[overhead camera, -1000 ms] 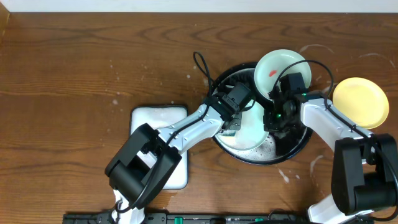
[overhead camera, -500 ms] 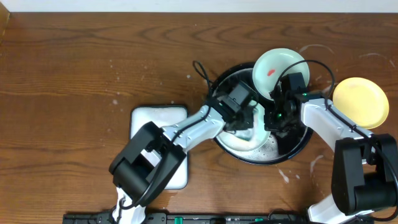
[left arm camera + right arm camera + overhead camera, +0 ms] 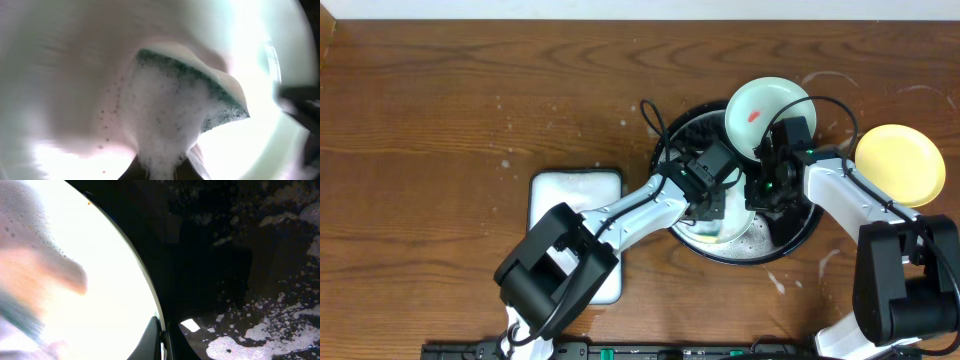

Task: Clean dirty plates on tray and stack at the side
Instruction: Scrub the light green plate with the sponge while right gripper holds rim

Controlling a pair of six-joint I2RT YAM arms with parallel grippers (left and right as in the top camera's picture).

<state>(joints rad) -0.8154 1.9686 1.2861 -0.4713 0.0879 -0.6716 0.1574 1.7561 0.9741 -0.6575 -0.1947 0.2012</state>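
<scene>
I'm scrubbing plate [image 3: 718, 236] in tray [image 3: 798, 232]: left hand [image 3: 708, 203] squeezing sponge [image 3: 200, 95], right hand [image 3: 161, 339] pinching rim. Next needing lift toward right edge of bench [image 3: 470, 120].

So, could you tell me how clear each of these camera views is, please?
Overhead: evenly lit and sharp. Left wrist: the plate is washed out and blurred; only the foamy sponge reads clearly. Right wrist: it glares pure white beside the near-black tray.

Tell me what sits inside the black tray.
Inside the black tray: white foam, and a mint plate with a green sponge pressed on it by the left hand. The left arm covers most of that plate, so any smears on it cannot be seen.
</scene>
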